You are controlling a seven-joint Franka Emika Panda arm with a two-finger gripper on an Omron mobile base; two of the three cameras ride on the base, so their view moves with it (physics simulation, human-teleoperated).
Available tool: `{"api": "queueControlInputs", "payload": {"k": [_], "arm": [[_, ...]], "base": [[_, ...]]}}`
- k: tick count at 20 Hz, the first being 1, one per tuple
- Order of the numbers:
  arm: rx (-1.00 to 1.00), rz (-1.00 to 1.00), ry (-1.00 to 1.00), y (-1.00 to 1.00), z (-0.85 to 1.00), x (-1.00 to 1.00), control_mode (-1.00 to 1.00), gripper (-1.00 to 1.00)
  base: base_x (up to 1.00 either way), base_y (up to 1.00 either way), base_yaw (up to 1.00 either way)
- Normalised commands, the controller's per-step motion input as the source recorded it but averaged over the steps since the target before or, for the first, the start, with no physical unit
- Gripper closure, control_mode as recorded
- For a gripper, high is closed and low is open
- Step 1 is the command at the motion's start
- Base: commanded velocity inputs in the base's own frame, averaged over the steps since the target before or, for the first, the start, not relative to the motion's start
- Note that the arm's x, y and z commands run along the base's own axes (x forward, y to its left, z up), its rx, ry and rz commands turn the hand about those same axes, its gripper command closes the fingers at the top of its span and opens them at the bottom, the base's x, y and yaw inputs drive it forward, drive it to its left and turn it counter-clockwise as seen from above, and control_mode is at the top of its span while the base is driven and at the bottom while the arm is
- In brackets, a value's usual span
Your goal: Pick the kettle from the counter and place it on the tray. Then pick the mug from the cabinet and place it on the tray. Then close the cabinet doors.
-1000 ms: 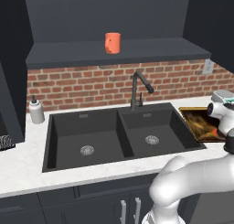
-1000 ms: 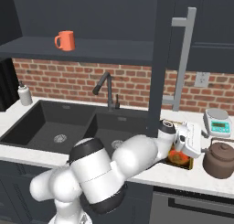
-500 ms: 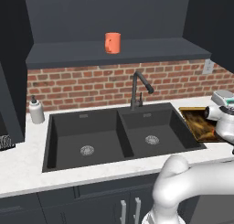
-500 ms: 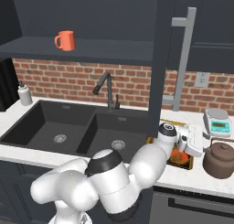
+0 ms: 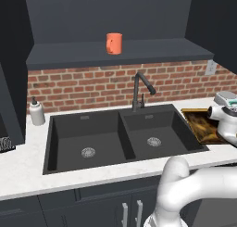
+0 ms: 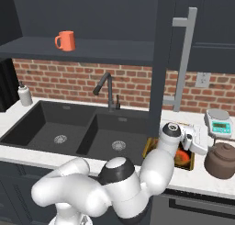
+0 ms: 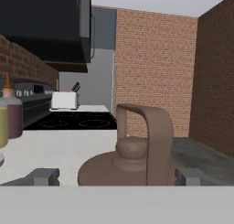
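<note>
The brownish kettle stands on the white counter right of the tray, whose golden-brown surface is partly hidden by my arm. My gripper is open, just left of the kettle and level with its upper part. In the hand view the kettle sits close ahead, its arched handle upright, between the two spread fingertips and not touched by them. The orange mug stands on the shelf of the open cabinet.
An open cabinet door with its silver bar handle hangs above the tray. A white scale sits behind the kettle. The black double sink, faucet and soap bottle lie to the left. A toaster stands beyond.
The arm's elbow has swung lower and toward the right. The hand has stayed beside the kettle with its jaws still wide.
</note>
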Motion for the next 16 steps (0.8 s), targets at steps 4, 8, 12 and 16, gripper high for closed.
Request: {"api": "queueControlInputs", "payload": {"k": [4, 8, 12, 16], "arm": [[-0.01, 0.0, 0.0, -0.26, -0.01, 0.0, -1.0, -1.0], [-0.01, 0.0, 0.03, -0.24, -0.08, 0.05, -1.0, -1.0], [-0.02, 0.0, 0.03, -0.17, -0.13, 0.0, -1.0, -1.0], [-0.05, 0.0, 0.03, -0.01, -0.18, -0.11, -1.0, -1.0]], "base": [[0.0, 0.0, 0.0], [0.0, 0.0, 0.0], [0.0, 0.0, 0.0], [0.0, 0.0, 0.0]]}}
